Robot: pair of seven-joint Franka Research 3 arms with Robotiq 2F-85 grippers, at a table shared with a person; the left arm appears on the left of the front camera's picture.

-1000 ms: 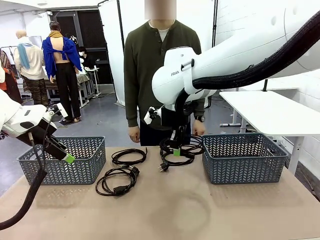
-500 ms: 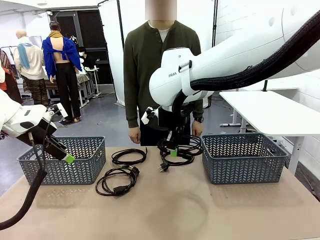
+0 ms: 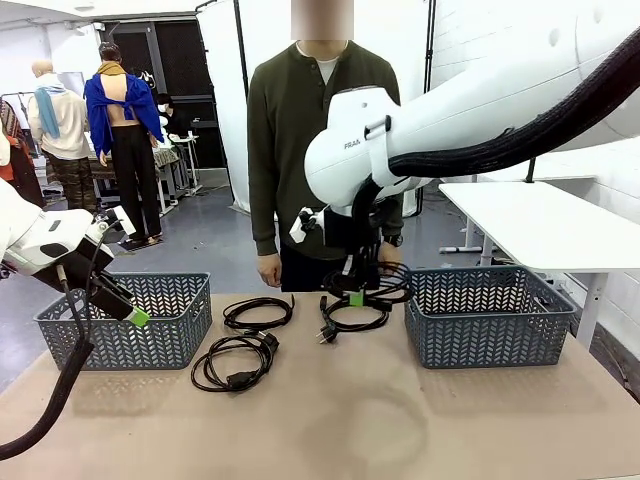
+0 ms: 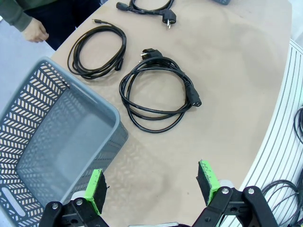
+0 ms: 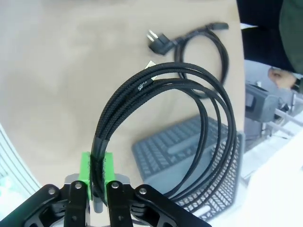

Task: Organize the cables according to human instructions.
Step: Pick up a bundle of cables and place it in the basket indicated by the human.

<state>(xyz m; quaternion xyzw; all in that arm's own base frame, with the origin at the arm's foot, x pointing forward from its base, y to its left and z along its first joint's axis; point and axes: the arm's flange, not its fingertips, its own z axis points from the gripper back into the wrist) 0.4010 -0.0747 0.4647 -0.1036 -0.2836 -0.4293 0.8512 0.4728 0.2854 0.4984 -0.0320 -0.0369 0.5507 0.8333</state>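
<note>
My right gripper (image 3: 356,297) is shut on a looped black cable (image 3: 385,283) and holds it in the air, just left of the right grey basket (image 3: 490,318). In the right wrist view the gripper (image 5: 97,174) pinches that braided cable (image 5: 194,113) above the basket (image 5: 184,146). Another cable (image 3: 348,318) with a round plug lies on the table under it. Two more cables (image 3: 258,312) (image 3: 234,362) lie left of centre. My left gripper (image 4: 151,182) hangs open and empty over the left basket's (image 3: 125,322) near corner. The human (image 3: 310,130) stands at the far edge, arms down.
The left wrist view has the left basket (image 4: 47,137) empty, with two cable loops (image 4: 158,101) (image 4: 97,52) on the tan table beside it. A white side table (image 3: 545,220) stands at the right. The near half of the table is bare.
My right gripper has carried its cable slightly up and to the right, toward the right basket. The left arm and the person have stayed still.
</note>
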